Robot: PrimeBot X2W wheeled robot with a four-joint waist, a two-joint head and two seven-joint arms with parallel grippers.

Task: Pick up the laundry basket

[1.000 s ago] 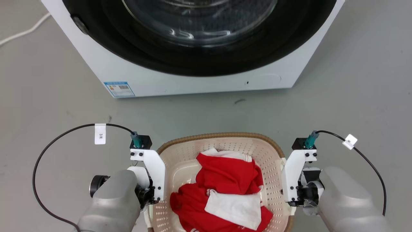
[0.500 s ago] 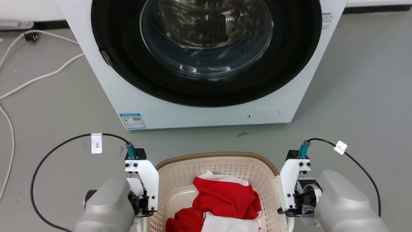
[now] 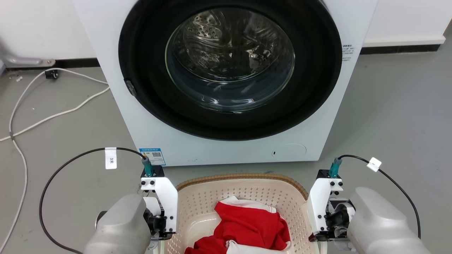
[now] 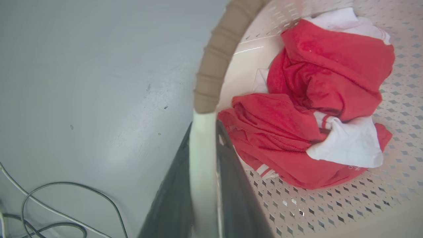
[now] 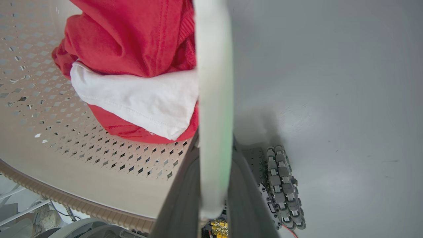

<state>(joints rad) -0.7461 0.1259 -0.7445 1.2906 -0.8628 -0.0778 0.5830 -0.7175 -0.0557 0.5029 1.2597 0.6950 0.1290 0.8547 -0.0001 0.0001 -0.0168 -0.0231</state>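
Note:
The laundry basket (image 3: 197, 197) is cream with perforated walls and a brown woven rim (image 4: 218, 56). It sits low in the middle of the head view, between my two forearms. A red and white garment (image 3: 247, 225) lies bunched inside it. My left gripper (image 4: 204, 127) is shut on the basket's white left handle (image 4: 202, 158), one dark finger on each side. My right gripper (image 5: 214, 142) is shut the same way on the white right handle (image 5: 213, 82). In both wrist views grey floor shows below the basket.
A white front-loading washer (image 3: 148, 134) with its round glass door (image 3: 229, 60) stands just beyond the basket. White cables (image 3: 53, 114) trail over the grey floor at the left. In the right wrist view my base's roller wheel (image 5: 284, 188) sits beside the basket.
The head view has shifted, so the washer door now shows whole and the basket sits lower in the picture. Both grippers keep their hold on the handles.

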